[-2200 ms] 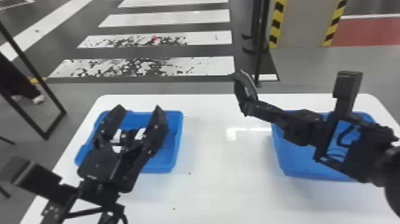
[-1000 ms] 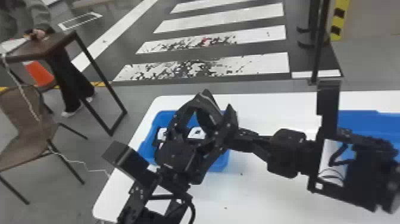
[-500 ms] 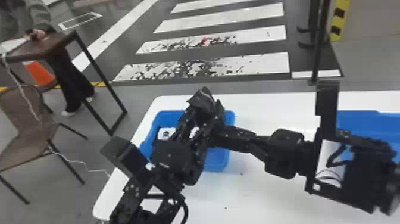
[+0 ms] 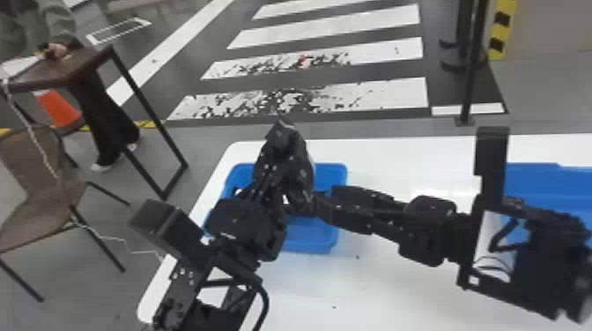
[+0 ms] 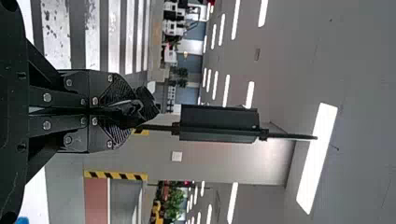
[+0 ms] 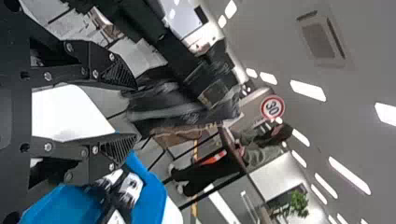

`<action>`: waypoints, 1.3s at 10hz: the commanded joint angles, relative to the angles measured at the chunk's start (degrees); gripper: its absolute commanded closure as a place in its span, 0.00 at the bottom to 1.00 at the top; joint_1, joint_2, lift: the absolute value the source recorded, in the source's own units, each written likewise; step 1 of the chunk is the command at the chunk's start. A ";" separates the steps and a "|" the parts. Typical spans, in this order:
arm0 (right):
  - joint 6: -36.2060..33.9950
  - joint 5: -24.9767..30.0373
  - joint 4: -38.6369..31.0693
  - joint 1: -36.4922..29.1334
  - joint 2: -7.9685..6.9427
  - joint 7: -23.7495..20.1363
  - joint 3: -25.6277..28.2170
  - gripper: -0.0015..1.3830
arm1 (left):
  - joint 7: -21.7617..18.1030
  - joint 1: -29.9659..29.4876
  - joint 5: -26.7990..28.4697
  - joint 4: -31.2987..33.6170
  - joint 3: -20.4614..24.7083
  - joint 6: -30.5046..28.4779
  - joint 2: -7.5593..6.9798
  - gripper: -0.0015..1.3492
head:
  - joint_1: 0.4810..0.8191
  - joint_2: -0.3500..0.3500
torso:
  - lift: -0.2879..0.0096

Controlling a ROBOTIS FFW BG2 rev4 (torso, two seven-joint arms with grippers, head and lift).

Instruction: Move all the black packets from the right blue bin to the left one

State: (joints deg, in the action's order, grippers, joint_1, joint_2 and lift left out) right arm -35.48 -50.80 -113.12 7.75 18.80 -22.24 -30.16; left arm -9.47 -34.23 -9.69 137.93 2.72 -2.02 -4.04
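Above the left blue bin (image 4: pixel 310 247), my left gripper (image 4: pixel 282 178) is shut on a black packet (image 4: pixel 284 136). In the left wrist view the left gripper (image 5: pixel 114 112) has its fingers together, with the crumpled packet (image 5: pixel 148 103) at their tips. My right gripper (image 4: pixel 318 203) is right beside it, pointing left. Seen from its own wrist, the right gripper (image 6: pixel 133 112) stands open, and the packet (image 6: pixel 182 105) is beyond its fingertips. Black-and-white packets (image 6: pixel 130 186) lie in the left bin. The right blue bin (image 4: pixel 544 180) is partly behind the right arm.
Both bins stand on a white table (image 4: pixel 396 281). The two arms are very near each other over the left bin. Beyond the table's left edge are a brown chair (image 4: pixel 42 193) and a dark side table (image 4: pixel 83 66); a black post (image 4: pixel 473 66) rises behind.
The head view has turned left and the arms have come together over the left bin. The packet, earlier in the right gripper, is now in the left, which has shut; the right has opened.
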 commanded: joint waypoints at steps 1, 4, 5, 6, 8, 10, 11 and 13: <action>0.05 4.41 -1.42 -4.23 -0.69 -0.08 5.93 0.03 | 1.12 4.56 2.15 -7.22 1.62 -1.36 0.00 0.91 | 0.63 1.00 | 0.50; -2.06 9.78 -5.49 -13.37 -2.71 0.00 19.19 0.10 | 2.96 17.92 12.54 -33.79 4.36 15.94 -0.35 0.91 | 0.63 0.99 | 0.50; -2.06 10.58 -6.20 -15.20 -3.15 0.00 22.04 0.10 | 5.16 20.59 10.03 -42.93 4.25 24.94 -0.18 0.83 | 0.63 0.95 | 0.50; -2.06 12.07 -7.60 -17.45 -3.33 0.00 24.79 0.09 | 6.92 20.59 9.12 -43.08 3.10 24.66 -0.26 0.46 | 0.63 0.94 | 0.50; 3.99 17.90 -9.29 -21.67 -3.68 -0.08 27.87 0.10 | 6.83 19.61 4.89 -43.08 -0.44 32.25 -0.88 0.05 | 0.63 0.86 | 0.50; 16.36 19.27 -6.62 -25.75 -4.73 -0.26 30.27 0.10 | 5.95 15.25 -3.45 -39.28 -3.52 37.60 -0.97 0.08 | 0.63 0.78 | 0.50; 22.13 21.44 -7.18 -28.84 -5.88 -0.17 32.78 0.10 | 5.25 10.05 -3.22 -31.97 -2.50 35.91 -0.79 0.08 | 0.63 0.73 | 0.50; 26.21 25.66 -12.67 -35.73 -8.07 1.41 37.35 0.10 | 1.82 1.33 -3.11 -23.11 2.07 30.29 0.44 0.08 | 0.63 0.66 | 0.50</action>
State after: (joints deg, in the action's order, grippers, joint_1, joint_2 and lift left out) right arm -10.35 -26.02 -124.23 -25.83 11.24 -20.94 6.15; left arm -7.27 -30.37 -12.67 112.86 3.17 29.66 -4.10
